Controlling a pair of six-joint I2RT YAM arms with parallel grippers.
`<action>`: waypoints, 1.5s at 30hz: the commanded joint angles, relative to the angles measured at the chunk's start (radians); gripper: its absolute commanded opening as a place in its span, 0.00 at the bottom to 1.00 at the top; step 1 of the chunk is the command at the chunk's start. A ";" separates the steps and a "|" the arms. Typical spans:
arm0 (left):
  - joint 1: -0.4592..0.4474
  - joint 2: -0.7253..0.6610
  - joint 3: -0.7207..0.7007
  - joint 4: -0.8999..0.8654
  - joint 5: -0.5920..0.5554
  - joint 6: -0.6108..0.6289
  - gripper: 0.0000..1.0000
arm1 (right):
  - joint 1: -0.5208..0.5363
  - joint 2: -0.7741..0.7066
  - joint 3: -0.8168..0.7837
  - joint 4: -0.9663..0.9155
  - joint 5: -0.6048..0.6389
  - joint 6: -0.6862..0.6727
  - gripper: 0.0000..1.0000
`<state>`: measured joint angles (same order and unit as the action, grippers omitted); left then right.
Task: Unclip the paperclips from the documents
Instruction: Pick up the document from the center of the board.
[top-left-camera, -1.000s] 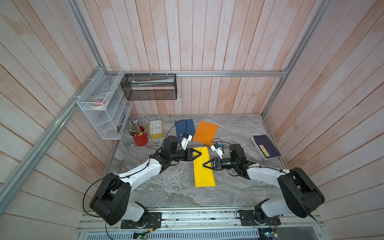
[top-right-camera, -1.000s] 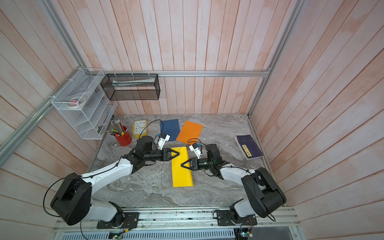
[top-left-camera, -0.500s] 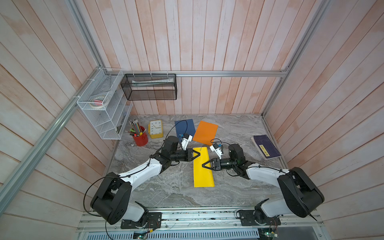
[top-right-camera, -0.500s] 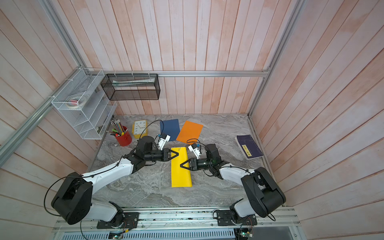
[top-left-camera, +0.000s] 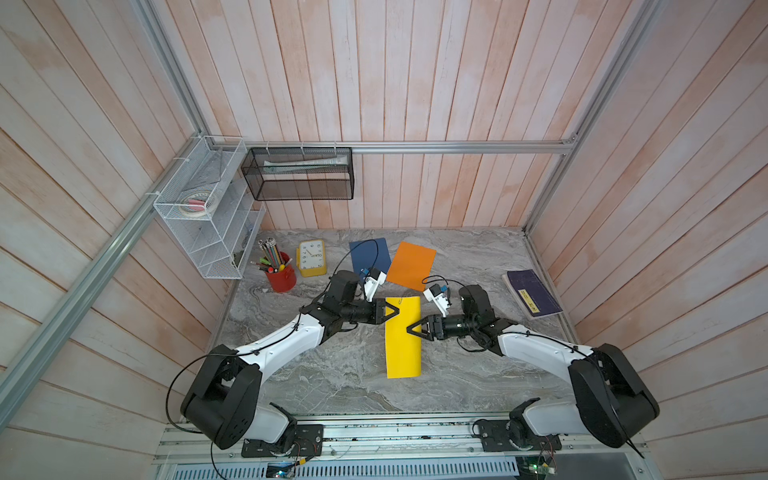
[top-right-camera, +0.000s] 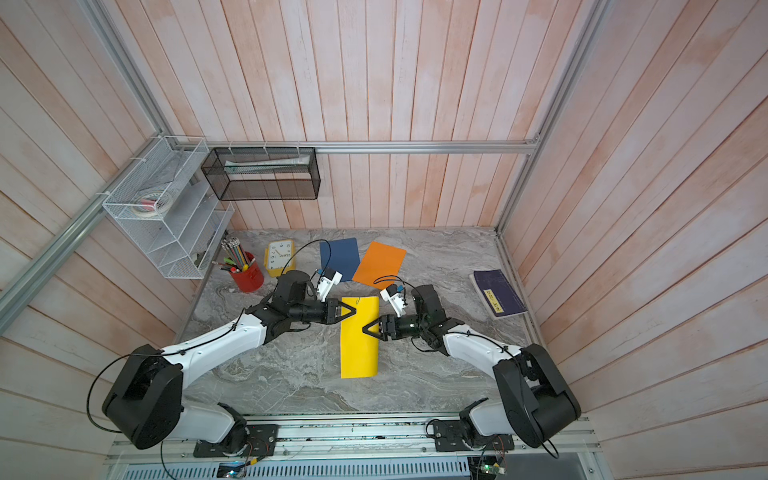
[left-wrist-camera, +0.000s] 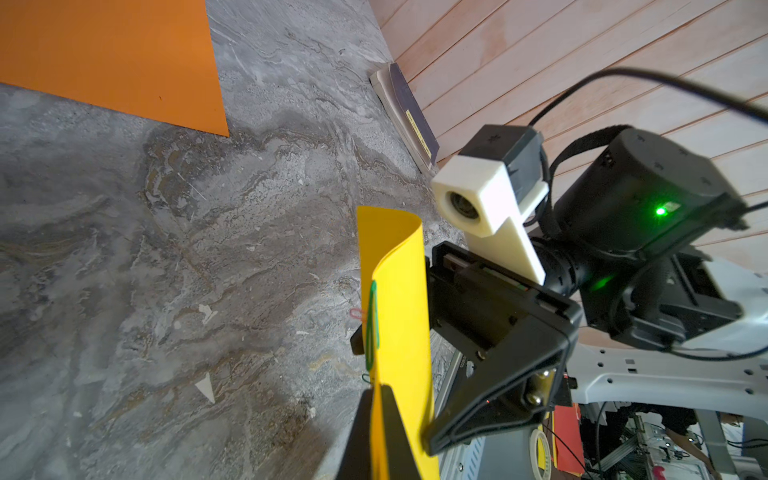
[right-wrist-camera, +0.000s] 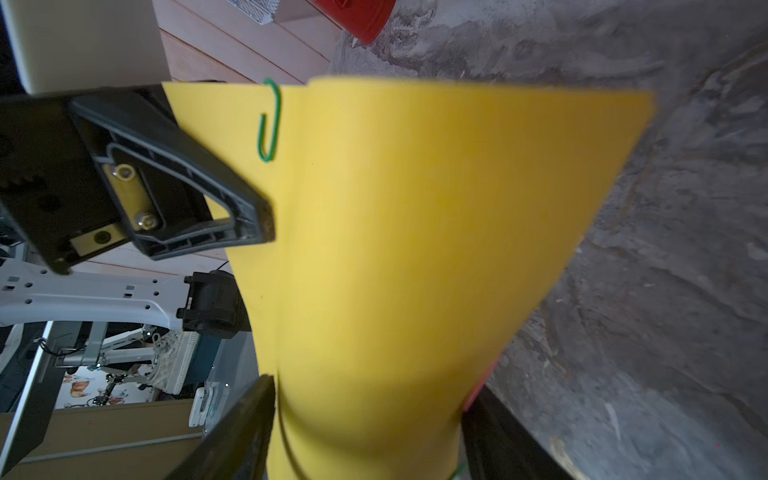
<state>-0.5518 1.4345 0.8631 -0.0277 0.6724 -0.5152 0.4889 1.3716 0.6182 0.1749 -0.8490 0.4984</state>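
The yellow document (top-left-camera: 403, 345) (top-right-camera: 359, 345) lies mid-table with its far end lifted and curled between both arms. My left gripper (top-left-camera: 397, 311) (left-wrist-camera: 380, 390) is shut on that sheet's edge. A green paperclip (left-wrist-camera: 372, 320) (right-wrist-camera: 270, 120) sits on the edge just beyond the left fingers. My right gripper (top-left-camera: 409, 328) (right-wrist-camera: 368, 388) stands open, its jaws wide apart on either side of the opposite edge, where the sheet bulges between them. A red paperclip (left-wrist-camera: 357, 313) shows beside the sheet. The orange document (top-left-camera: 411, 266) and the dark blue document (top-left-camera: 370, 254) lie flat behind.
A red pencil cup (top-left-camera: 282, 276) and a yellow clock (top-left-camera: 311, 257) stand at the back left. A purple book (top-left-camera: 532, 293) lies by the right wall. A white wire rack (top-left-camera: 208, 216) and a black mesh basket (top-left-camera: 299, 174) hang on the walls.
My left gripper has shut on the yellow document's edge. My right gripper has opened wide. Both arms have stayed almost in place.
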 joint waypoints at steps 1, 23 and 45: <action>0.004 -0.014 0.045 -0.090 -0.008 0.079 0.00 | -0.019 -0.037 0.041 -0.147 0.056 -0.093 0.74; 0.002 -0.039 0.182 -0.406 0.086 0.361 0.00 | -0.036 -0.140 0.283 -0.516 0.184 -0.480 0.77; 0.000 -0.065 0.209 -0.517 0.148 0.526 0.00 | 0.056 0.014 0.461 -0.537 0.006 -0.728 0.71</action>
<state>-0.5518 1.3949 1.0508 -0.5217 0.7925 -0.0269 0.5407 1.3754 1.0473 -0.3424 -0.7944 -0.1894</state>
